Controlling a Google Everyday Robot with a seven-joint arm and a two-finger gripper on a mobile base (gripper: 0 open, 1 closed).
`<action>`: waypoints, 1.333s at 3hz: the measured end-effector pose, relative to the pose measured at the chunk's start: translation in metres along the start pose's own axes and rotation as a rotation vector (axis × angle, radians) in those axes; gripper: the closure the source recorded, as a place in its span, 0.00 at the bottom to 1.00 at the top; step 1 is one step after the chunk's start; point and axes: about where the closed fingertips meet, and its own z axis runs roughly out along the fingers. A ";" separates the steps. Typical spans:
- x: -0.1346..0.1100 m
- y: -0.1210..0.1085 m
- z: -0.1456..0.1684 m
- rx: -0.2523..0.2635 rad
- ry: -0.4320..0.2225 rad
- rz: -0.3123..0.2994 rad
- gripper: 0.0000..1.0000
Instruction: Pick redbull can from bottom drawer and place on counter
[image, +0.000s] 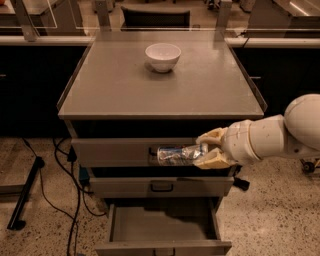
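Observation:
My gripper (206, 149) is shut on the redbull can (177, 154), a silver can with dark bluish patches held lying sideways. It hangs in front of the top drawer's face, well above the bottom drawer (162, 224), which stands pulled open with a bare grey floor. The counter (120, 85) lies above and behind the can, just over the top drawer. My white arm reaches in from the right.
A white bowl (163, 56) stands at the back middle of the counter. The middle drawer (161, 186) and top drawer (115, 151) are closed. Black cables (70, 170) and a dark bar (24, 197) lie on the speckled floor at left.

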 end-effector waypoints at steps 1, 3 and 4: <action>-0.028 -0.031 -0.023 0.026 0.019 -0.002 1.00; -0.062 -0.132 -0.037 0.061 -0.036 0.041 1.00; -0.060 -0.167 -0.028 0.061 -0.090 0.089 1.00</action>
